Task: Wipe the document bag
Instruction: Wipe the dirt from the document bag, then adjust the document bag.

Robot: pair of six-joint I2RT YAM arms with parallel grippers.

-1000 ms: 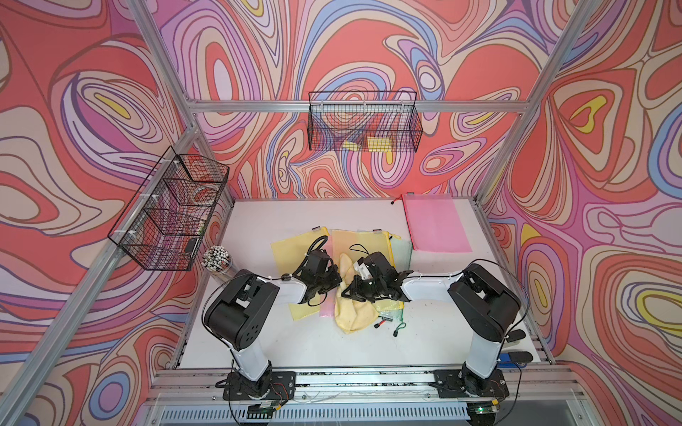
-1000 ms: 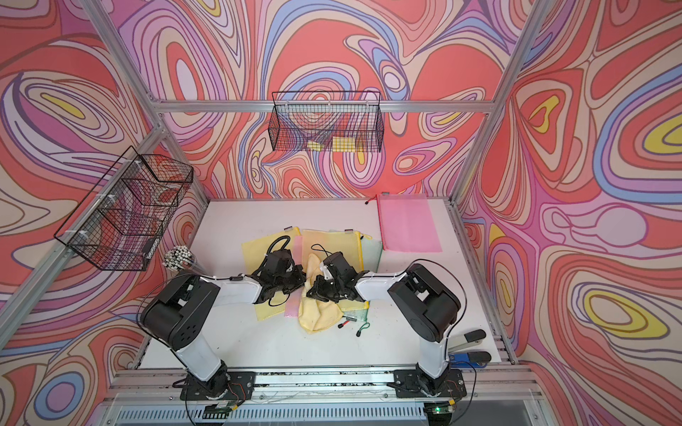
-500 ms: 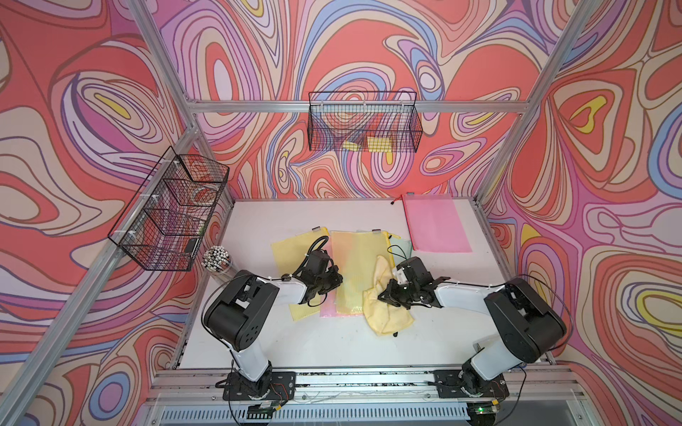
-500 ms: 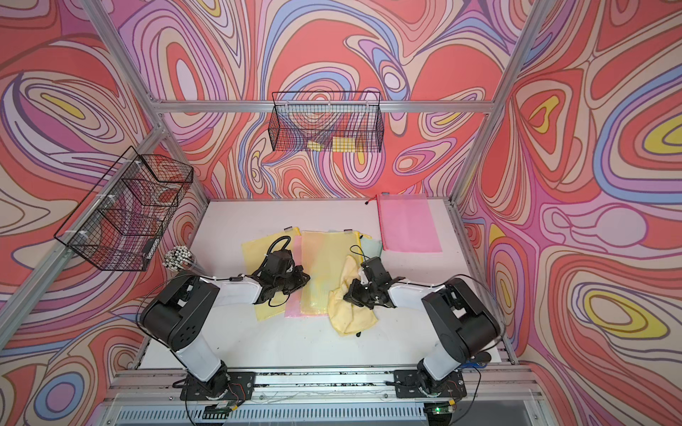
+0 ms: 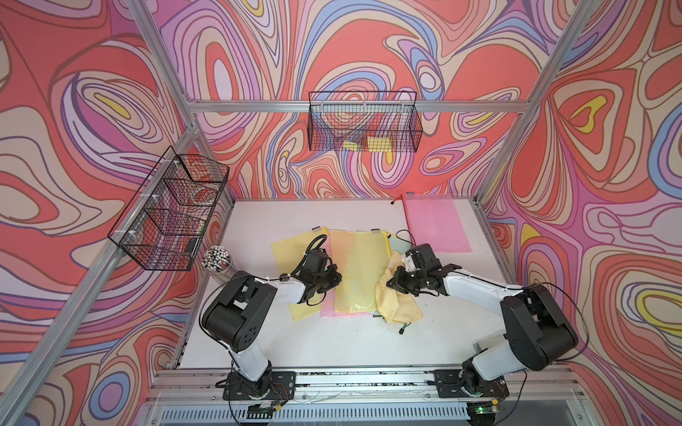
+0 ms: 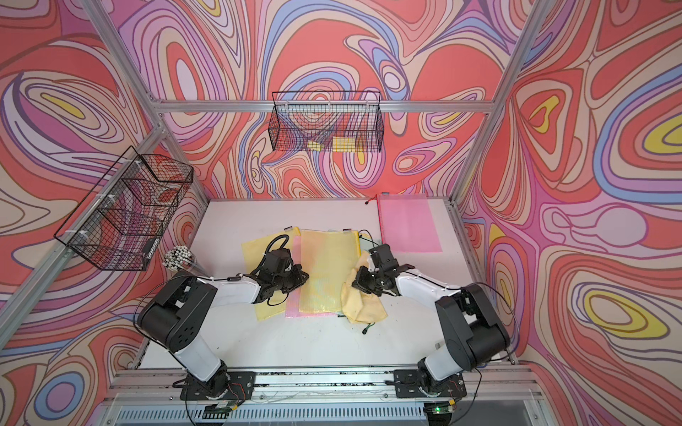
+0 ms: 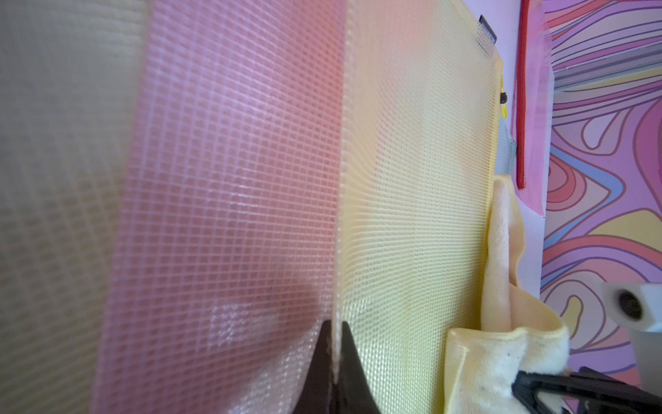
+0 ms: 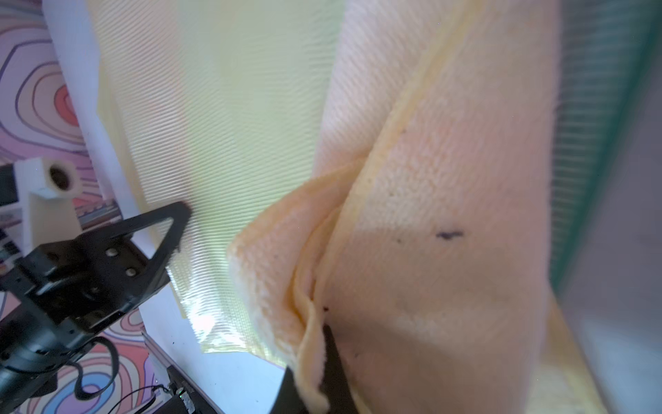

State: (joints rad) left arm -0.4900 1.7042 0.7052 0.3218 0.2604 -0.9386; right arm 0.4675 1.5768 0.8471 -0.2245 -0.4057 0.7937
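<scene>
My left claw (image 7: 335,353) is pinching the edge of the yellow mesh document bag (image 5: 360,269). My right claw (image 8: 317,358) is clamped on the soft yellow cloth (image 5: 398,308). The bag lies between both claws.

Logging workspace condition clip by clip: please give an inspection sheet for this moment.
Surface: white table, no spill seen.
Job's things: yellow document bag lies atop other mesh bags; yellow cloth bunched at its edge nearer the right arm.
Clutter: pink bag in the far corner; jar of pens by the left arm; small dark cord beside the cloth.
Grippers: left tool shut on the yellow document bag's edge; right tool shut on the yellow cloth.
Cables: black cable loops above the left tool.
Surroundings: two wire baskets on swirl-patterned walls.
</scene>
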